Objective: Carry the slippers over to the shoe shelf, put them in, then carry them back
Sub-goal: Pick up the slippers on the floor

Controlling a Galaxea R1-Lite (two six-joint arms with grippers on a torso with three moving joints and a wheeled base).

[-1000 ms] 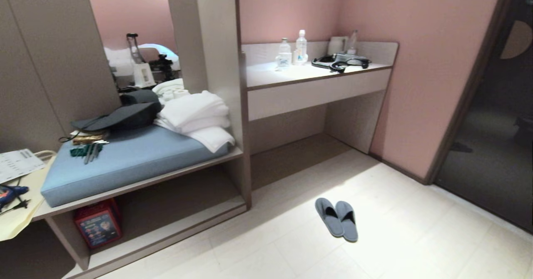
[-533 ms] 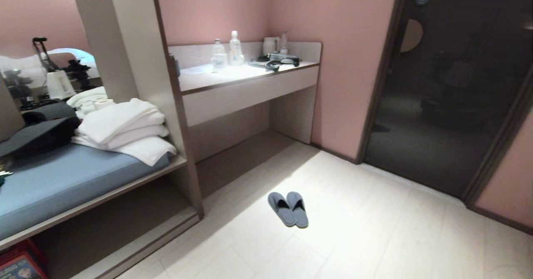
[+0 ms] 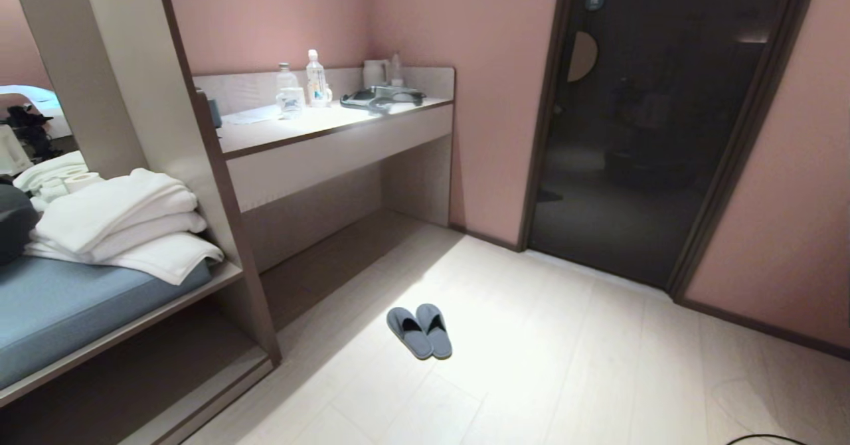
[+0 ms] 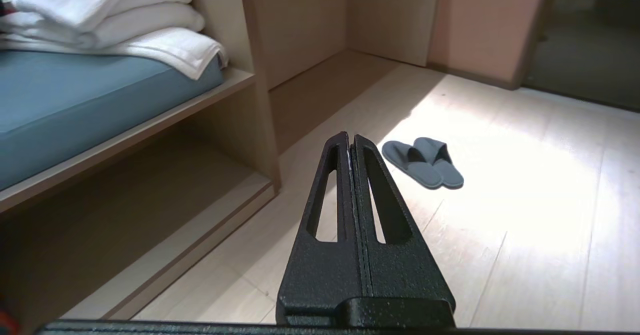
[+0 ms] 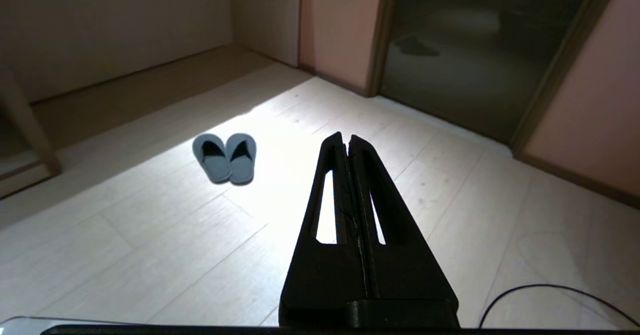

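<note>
- The left gripper (image 4: pixel 351 136) is fully closed, its two black fingers pressed flat together with nothing between them; it hangs above the floor (image 4: pixel 525 215) and touches nothing.
- The right gripper (image 5: pixel 346 135) is likewise closed on itself, empty, and held clear above the floor.
- Neither arm appears in the head view.
- The slippers (image 3: pixel 420 331) lie side by side on the pale floor, touching each other, in a bright patch of light, soles down.
- They sit out in the open, apart from both grippers and near the front corner of the shoe shelf (image 3: pixel 226 273).
- The shelf's top board carries a blue cushion (image 3: pixel 60 305) with a stack of folded white towels (image 3: pixel 119 222) on it; the compartment below is in shadow.
- Beyond the upright divider stands a higher pale counter (image 3: pixel 332 139) with bottles (image 3: pixel 302 86) and a dark object on top.
- A dark glass door (image 3: pixel 644 126) fills the wall to the right.
- A thin black cable (image 5: pixel 545 295) lies on the floor close to the right gripper.
</note>
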